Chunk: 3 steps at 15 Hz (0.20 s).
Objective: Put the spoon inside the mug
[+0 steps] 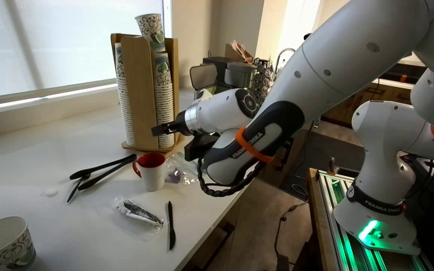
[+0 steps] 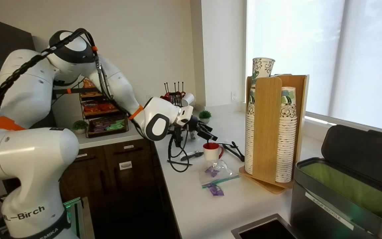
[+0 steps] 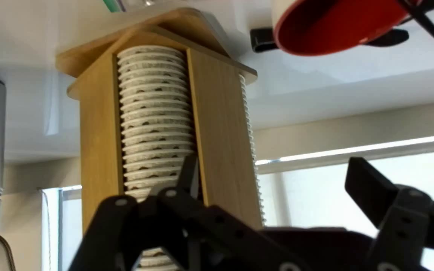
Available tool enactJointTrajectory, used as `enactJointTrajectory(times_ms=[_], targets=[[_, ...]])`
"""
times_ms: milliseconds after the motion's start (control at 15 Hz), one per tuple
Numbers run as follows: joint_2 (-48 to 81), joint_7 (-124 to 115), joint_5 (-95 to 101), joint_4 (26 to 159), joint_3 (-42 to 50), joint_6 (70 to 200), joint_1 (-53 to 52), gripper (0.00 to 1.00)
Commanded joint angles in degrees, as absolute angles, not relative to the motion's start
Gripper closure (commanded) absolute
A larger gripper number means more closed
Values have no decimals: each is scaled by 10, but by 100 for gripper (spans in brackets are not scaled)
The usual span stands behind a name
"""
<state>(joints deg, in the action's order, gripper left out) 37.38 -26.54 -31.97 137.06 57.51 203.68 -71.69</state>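
**Mug (image 1: 153, 178) upright on counter (image 1: 89, 241), gripper (image 3: 275, 169) near and above, spoon unlocated**

Jaws: released. In the wrist view the fingers (image 3: 367, 184) stand well apart, with the wooden cup holder (image 3: 224, 124) and the window (image 3: 315, 188) showing between them. In both exterior views the gripper is higher than the mug and apart from it.

Spoon: cannot be made out in any view; whether it is in the mug cannot be told.

Mug: red inner wall visible, bottom hidden in both exterior views, body cut by the frame in the wrist view. Black tongs (image 1: 104, 168) lie near its handle side.

Other containers: the wooden cup holder bears tall stacks of patterned paper cups (image 1: 164, 101), and one further cup (image 1: 151, 32) tops it. A separate cup (image 1: 9, 252) stands upright, its bottom hidden. A clear wrapper (image 1: 132, 214) holds black cutlery (image 1: 141, 212); a black knife (image 1: 171, 226) lies near it. A zip bag (image 2: 225, 171) holds a purple packet (image 2: 212, 171), a second packet (image 2: 216, 190) lying by its green seal (image 2: 224, 181). The grey bin (image 2: 343, 205) has its lid (image 2: 366, 152) raised over a green inside; contents cannot be told.
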Motion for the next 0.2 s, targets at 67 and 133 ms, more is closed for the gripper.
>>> enactJointTrajectory(times_ms=[67,133], targets=[[213,-130,-283,1461,562,2016,-716,0],[301,-187,-309,1419,572,2023,-720,0]])
